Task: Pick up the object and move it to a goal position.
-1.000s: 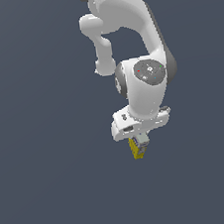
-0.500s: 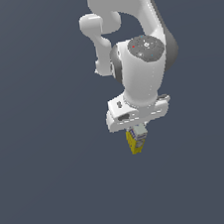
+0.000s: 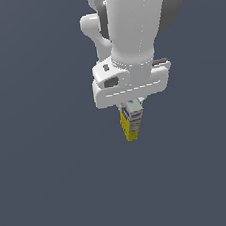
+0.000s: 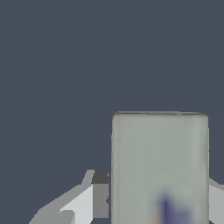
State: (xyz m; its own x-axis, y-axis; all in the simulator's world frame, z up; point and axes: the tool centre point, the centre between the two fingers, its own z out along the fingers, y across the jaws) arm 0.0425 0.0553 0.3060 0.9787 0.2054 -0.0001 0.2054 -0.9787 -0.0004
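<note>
The object point(image 3: 130, 124) is a small yellow carton with a white and blue-grey printed upper end, hanging upright below the white hand. My gripper point(image 3: 131, 108) is shut on its upper end; most of the fingers are hidden behind the hand's body. In the wrist view the object point(image 4: 159, 168) fills the foreground as a pale grey-white face with a blurred blue mark low down, and one finger point(image 4: 99, 194) presses against its side. The carton hangs in the air with nothing touching it from below.
A plain dark blue-grey background point(image 3: 48, 184) fills both views. The white arm's links point(image 3: 133, 21) rise above the hand in the exterior view.
The arm and hand, with the carton held, have moved toward the exterior camera and slightly upward, so they look larger now. The grip has not changed.
</note>
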